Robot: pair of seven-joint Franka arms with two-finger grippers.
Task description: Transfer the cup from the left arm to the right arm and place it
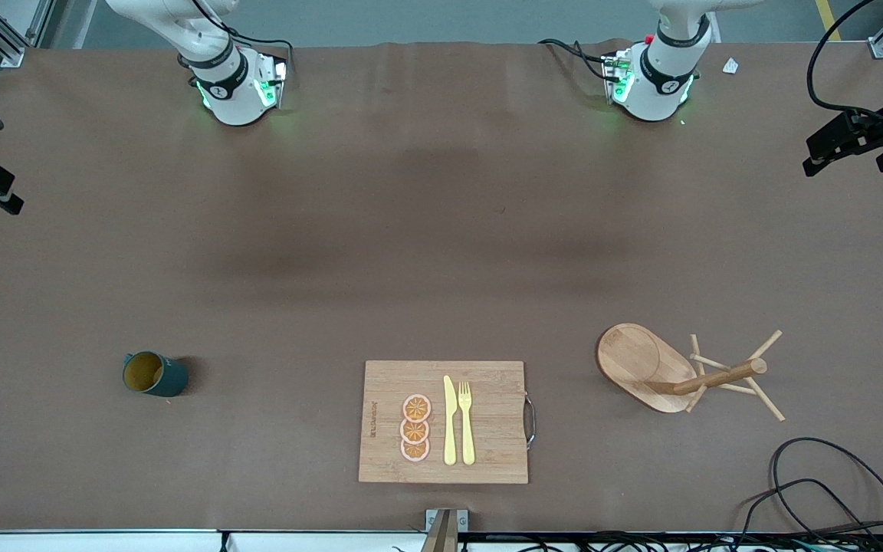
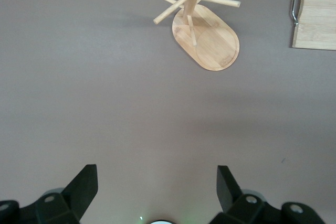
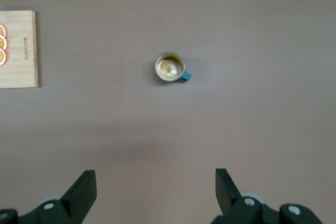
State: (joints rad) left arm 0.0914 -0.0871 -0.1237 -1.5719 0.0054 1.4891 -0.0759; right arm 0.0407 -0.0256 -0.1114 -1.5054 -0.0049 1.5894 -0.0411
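1. Cup (image 1: 154, 373) sits upright on the table, well apart from the cutting board (image 1: 443, 422), toward the right arm's end.
2. Left gripper (image 2: 157, 184) waits up high, fingers wide apart, empty.
3. Right gripper (image 3: 156, 184) same deal, spread wide, nothing held.

Small printed mark on cutting board (image 1: 443, 422) edge; letters not readable.

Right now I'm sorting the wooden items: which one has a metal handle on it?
The flat rectangular bamboo cutting board, holding orange slices, a yellow knife and fork. The oval-based wooden mug tree, toward the left arm's end, has only pegs.
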